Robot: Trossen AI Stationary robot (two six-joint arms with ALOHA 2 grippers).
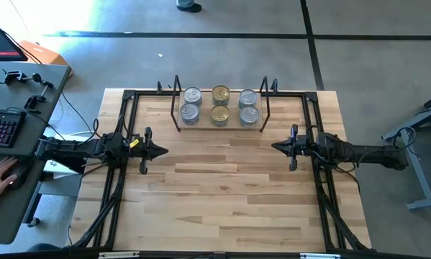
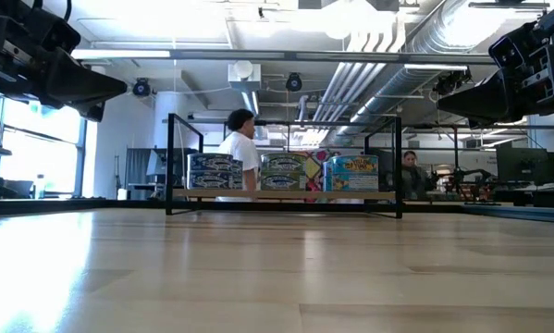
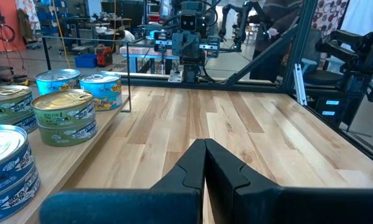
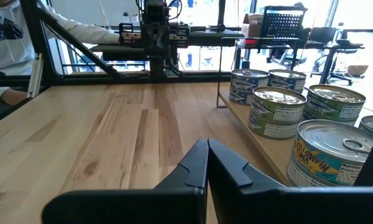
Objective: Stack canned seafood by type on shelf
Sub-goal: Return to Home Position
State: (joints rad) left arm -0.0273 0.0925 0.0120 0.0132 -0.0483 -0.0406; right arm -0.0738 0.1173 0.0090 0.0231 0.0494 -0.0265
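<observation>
My left jaws and right jaws are both pressed together and empty, one over each side of the counter point(image 1: 222, 187). They are well apart from the shelf point(image 1: 205, 124) at its far edge, where the tins point(image 1: 220, 114) sit stacked. A careless swing toward that shelf could topple a stack.

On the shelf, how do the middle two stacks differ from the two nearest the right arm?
Middle stacks have gold lids; the right-side stacks have silver lids. Middle stacks wear green labels, right-side stacks bright blue. Both stand upright on the shelf, equally tall.
</observation>
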